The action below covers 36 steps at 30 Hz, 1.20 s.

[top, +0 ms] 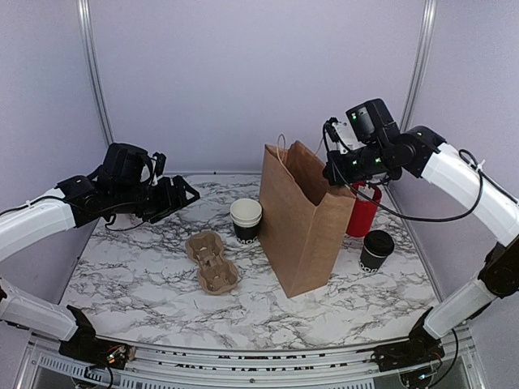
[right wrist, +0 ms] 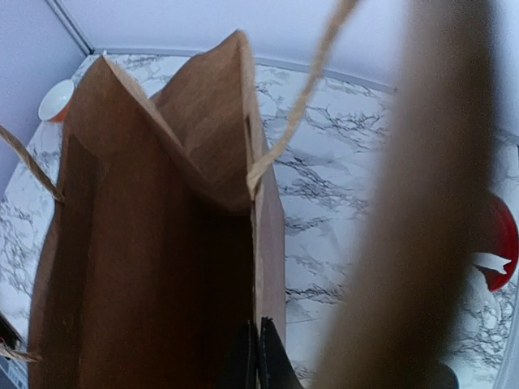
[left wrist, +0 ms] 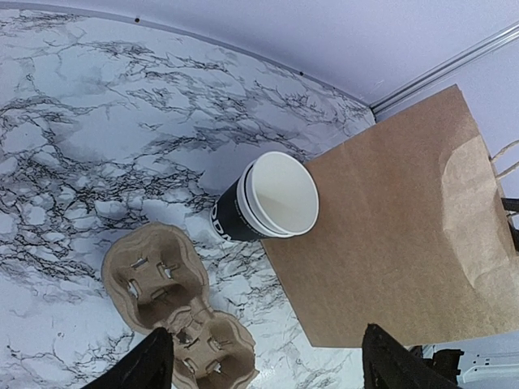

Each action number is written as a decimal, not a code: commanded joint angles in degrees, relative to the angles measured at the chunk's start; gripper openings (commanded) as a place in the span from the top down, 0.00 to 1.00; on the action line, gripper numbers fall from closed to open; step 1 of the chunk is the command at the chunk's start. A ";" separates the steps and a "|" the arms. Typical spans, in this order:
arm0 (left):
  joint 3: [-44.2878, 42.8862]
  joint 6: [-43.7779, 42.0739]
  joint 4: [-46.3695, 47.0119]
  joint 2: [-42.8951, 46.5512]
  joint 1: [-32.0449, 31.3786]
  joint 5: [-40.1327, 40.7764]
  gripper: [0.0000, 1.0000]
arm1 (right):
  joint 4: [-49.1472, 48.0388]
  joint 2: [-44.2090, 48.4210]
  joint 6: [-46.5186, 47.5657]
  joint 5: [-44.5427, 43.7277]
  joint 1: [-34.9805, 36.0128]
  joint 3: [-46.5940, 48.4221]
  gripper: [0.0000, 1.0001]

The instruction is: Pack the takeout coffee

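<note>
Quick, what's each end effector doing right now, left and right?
Left end effector: open, holding nothing.
Right end effector: closed, pinching the brown paper bag at its top edge.

Left arm (top: 32, 219): white shells on the long links, black joints, a thin black cable alongside.
Right arm (top: 470, 182): same white-and-black build, with a black cable slung under the forearm.
Wrist housing (top: 369, 121): black and boxy, with small green lights.
Left pincer (top: 180, 201): two black, blunt fingers.
Right pincer (right wrist: 258, 356): two slim black fingers.
Bases (top: 89, 344): black, with small coloured wires at the foot.
</note>
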<state>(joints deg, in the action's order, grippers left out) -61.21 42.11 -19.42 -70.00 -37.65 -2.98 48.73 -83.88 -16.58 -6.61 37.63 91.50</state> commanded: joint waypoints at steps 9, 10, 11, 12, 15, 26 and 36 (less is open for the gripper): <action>0.30 -0.16 1.77 -0.54 0.21 -1.39 0.19 | 9.57 1.39 -0.20 -10.91 1.59 6.87 1.00; 0.30 -0.35 1.77 -0.83 0.21 -1.75 0.19 | 11.06 1.10 -0.14 -12.93 2.59 7.81 1.00; 0.35 -0.56 1.81 -1.18 0.21 -1.96 0.19 | 12.74 0.57 -0.27 -14.98 3.68 8.94 1.00; 0.45 -0.80 1.78 -1.57 0.21 -2.17 0.19 | 14.48 -0.01 -0.55 -17.35 5.03 9.85 1.00; 0.86 -1.95 1.79 -2.88 0.21 -3.35 0.19 | 20.45 -2.44 -2.42 -22.77 8.93 14.40 1.00; 2.06 -8.38 1.55 -7.24 -0.28 -6.40 0.21 | 23.19 -8.67 -6.62 -26.71 17.52 15.69 1.00; 0.71 -18.16 -1.28 -10.95 -4.42 -5.45 0.19 | 8.26 -3.43 -6.37 -13.81 17.92 7.81 1.00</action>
<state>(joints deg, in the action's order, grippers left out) -59.48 29.82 -19.14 -79.05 -39.94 -8.97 63.77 -90.56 -21.98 -26.22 55.13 102.13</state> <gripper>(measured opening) 0.800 0.009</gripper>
